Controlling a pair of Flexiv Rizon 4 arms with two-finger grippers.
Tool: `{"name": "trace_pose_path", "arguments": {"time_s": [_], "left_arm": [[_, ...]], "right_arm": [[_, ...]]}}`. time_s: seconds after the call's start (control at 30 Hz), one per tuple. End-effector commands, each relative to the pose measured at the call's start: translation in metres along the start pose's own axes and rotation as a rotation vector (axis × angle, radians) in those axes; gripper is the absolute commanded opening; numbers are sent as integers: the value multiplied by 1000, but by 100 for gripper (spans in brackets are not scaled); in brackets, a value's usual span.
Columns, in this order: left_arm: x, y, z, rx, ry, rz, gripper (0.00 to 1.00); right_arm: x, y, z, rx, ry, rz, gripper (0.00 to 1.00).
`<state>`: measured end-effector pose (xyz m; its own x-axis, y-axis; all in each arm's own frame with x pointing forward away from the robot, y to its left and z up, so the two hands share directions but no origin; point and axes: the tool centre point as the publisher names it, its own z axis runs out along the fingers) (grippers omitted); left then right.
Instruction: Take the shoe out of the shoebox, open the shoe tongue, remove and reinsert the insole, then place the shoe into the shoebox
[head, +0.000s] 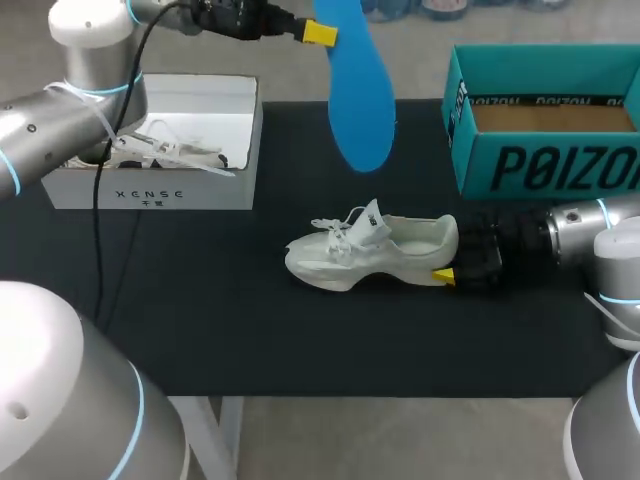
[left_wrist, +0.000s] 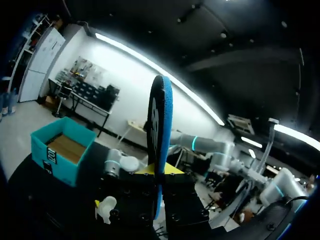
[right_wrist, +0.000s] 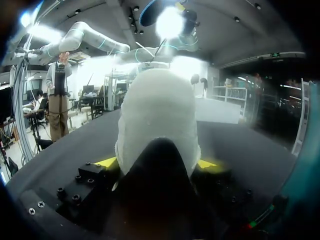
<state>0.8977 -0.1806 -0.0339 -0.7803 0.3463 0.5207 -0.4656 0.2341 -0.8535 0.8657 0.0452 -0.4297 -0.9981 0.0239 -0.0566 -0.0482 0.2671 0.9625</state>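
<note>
The insole (head: 355, 100) in my left gripper (head: 318, 33) is cut off by the head view's edge just past my fingers. The shoe (right_wrist: 157, 120) clamped in my right gripper (right_wrist: 157, 162) hides its own toe and laces ahead of my fingers. The teal shoebox (head: 545, 165) beside that gripper runs out of view.

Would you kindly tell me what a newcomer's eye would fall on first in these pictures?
The blue insole stands out most: the left pincer holds it up in the air over the table's far edge, between the white shoebox and the teal box. Nearer the camera, the white shoe stands on the black table, its heel gripped by the right pincer.
</note>
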Motion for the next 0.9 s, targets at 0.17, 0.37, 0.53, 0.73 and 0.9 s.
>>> {"name": "trace_pose_path", "arguments": {"time_s": [0.17, 0.37, 0.53, 0.73, 0.9], "left_arm": [[2, -47, -4, -219, -67, -61, 0], [17, -45, 8, -290, -109, -55, 0], [22, -39, 15, -276, -86, -53, 0], [26, -35, 24, -245, -54, -39, 0], [26, -33, 31, -218, -49, -50, 0]], "right_arm": [[1, -4, 3, 2, -1, 0, 0], [1, -4, 3, 2, -1, 0, 0], [1, -4, 3, 2, -1, 0, 0], [1, -4, 3, 2, -1, 0, 0], [1, -4, 3, 2, -1, 0, 0]]}}
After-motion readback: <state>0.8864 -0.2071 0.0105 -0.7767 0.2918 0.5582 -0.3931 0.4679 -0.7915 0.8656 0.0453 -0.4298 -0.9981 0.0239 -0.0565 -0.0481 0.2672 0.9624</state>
